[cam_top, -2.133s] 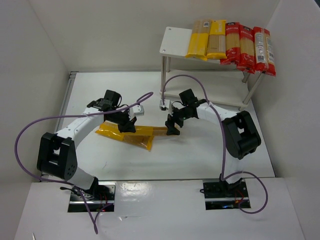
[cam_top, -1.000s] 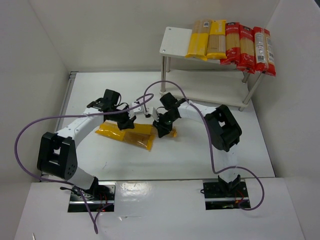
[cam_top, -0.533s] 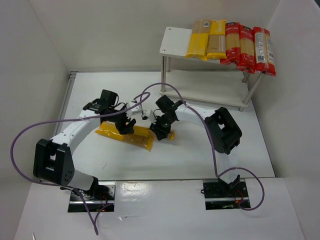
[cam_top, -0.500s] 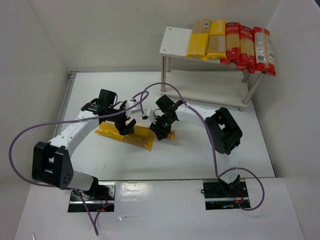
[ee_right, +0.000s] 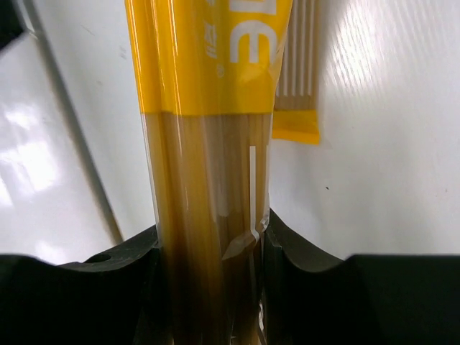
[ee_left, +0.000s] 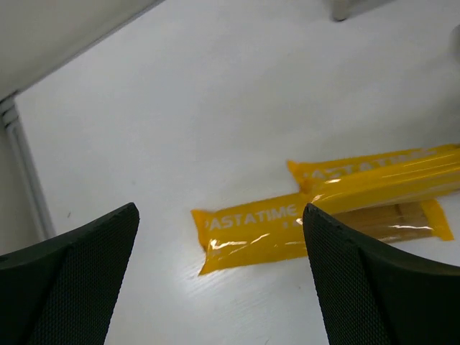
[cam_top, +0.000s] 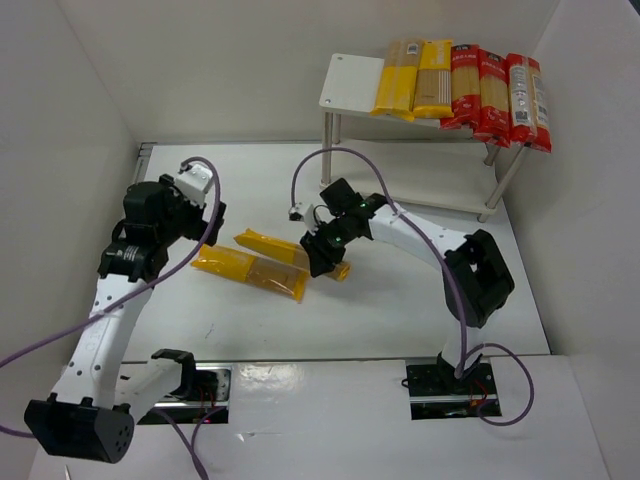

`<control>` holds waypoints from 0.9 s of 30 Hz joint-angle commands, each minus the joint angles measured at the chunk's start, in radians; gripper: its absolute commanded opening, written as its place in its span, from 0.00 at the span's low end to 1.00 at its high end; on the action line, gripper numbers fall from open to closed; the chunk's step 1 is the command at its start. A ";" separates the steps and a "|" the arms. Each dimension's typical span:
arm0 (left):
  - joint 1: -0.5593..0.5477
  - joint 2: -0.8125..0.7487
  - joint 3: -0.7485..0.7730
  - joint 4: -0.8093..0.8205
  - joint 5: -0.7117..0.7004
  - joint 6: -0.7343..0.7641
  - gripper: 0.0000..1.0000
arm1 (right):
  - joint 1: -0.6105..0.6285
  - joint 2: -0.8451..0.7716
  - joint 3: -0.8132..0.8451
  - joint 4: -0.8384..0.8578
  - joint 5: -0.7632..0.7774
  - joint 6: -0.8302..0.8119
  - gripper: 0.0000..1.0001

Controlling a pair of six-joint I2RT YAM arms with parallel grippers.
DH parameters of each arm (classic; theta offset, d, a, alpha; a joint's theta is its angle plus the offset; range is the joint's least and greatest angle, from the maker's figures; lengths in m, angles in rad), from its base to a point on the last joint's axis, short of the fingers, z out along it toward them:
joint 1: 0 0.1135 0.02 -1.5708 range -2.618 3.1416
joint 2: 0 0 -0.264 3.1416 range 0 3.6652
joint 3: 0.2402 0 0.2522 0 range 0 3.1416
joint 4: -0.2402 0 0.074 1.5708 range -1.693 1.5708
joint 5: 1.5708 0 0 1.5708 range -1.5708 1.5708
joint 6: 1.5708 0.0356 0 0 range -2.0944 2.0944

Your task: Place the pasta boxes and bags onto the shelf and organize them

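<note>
Two yellow spaghetti packets are on the table's middle. One (cam_top: 250, 273) (ee_left: 251, 230) lies flat. My right gripper (cam_top: 323, 252) (ee_right: 212, 248) is shut on the other packet (cam_top: 275, 246) (ee_right: 208, 144), which is behind the flat one's right part. My left gripper (cam_top: 182, 220) (ee_left: 220, 215) hangs open above and left of both, nothing between its fingers (ee_left: 79, 280). The white shelf (cam_top: 350, 85) stands at the back right, its top board carrying two yellow packets (cam_top: 414, 80) and three red ones (cam_top: 495, 92).
The shelf's lower board (cam_top: 440, 190) and thin metal legs (cam_top: 327, 150) are just behind my right arm. White walls close in the table on the left, back and right. A purple cable (cam_top: 330, 160) loops over the right arm.
My left gripper opened, let go of the packets and drew back up to the left. The right gripper closed on its packet, which now sits apart from the flat one.
</note>
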 commanded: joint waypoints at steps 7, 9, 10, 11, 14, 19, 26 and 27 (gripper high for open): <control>0.144 -0.127 -0.134 0.001 -0.210 -0.129 1.00 | 0.002 -0.175 0.192 0.137 -0.023 0.188 0.00; 0.179 -0.136 -0.147 0.001 -0.201 -0.130 1.00 | 0.002 -0.175 0.305 0.113 0.038 0.213 0.00; 0.191 -0.146 -0.147 0.001 -0.200 -0.130 1.00 | 0.002 -0.166 0.345 0.097 0.056 0.213 0.00; 0.201 -0.146 -0.156 0.001 -0.200 -0.130 1.00 | 0.002 -0.154 0.385 0.071 0.075 0.225 0.00; 0.234 -0.172 -0.165 0.001 -0.165 -0.130 1.00 | 0.002 -0.141 0.523 0.060 0.144 0.238 0.00; 0.289 -0.204 -0.174 -0.008 -0.121 -0.120 1.00 | -0.021 -0.056 0.755 0.048 0.247 0.265 0.00; 0.334 -0.222 -0.184 -0.008 -0.093 -0.111 1.00 | -0.064 0.095 1.044 0.019 0.446 0.284 0.00; 0.334 -0.231 -0.184 -0.008 -0.093 -0.111 1.00 | -0.064 0.130 1.075 0.008 0.468 0.284 0.00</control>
